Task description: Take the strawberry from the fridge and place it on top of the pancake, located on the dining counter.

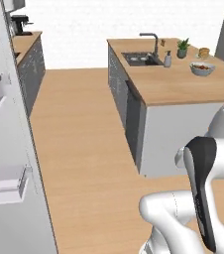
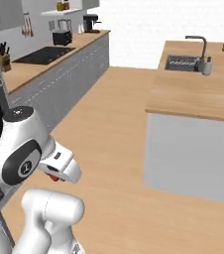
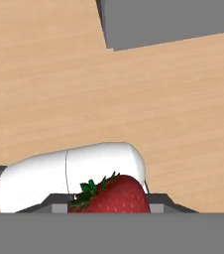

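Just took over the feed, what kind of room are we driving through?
A home kitchen, rendered: an island counter with a sink and faucet, a cooktop on the wall counter, and a coffee machine.

My arm folded low beside the base, wrist tucked down, gripper [image 2: 54, 174] held low, fingers [image 3: 156, 200] closed on the strawberry [image 3: 115, 195]

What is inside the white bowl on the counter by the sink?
The white bowl on the dining counter holds small reddish and yellow bits, likely fruit. Its rim hides whatever lies deeper, and they are too small to name.
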{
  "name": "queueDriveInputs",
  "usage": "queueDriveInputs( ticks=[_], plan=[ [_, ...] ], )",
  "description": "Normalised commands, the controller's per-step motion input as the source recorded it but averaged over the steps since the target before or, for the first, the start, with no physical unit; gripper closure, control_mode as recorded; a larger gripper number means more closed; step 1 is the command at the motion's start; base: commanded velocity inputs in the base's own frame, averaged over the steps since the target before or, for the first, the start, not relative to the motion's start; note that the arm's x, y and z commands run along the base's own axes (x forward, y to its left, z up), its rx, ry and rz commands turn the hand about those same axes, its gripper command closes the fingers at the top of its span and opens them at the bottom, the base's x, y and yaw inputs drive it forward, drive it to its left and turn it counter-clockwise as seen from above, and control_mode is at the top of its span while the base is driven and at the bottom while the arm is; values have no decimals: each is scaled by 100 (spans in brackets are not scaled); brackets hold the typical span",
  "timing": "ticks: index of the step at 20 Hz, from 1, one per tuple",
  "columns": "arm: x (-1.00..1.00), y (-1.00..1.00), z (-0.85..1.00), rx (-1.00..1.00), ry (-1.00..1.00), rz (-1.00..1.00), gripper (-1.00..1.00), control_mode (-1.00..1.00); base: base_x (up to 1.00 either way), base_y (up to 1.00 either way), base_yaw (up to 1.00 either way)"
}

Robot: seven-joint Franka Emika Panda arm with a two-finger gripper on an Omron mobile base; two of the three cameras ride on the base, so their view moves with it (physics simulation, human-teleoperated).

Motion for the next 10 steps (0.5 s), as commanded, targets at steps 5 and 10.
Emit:
queueDriveInputs(
  ticks=[5, 10],
  plan=[
    [0, 0, 0, 0, 0, 0, 100, 100, -1, -13, -79],
    [0, 0, 0, 0, 0, 0, 100, 100, 36, -80, -45]
  ],
)
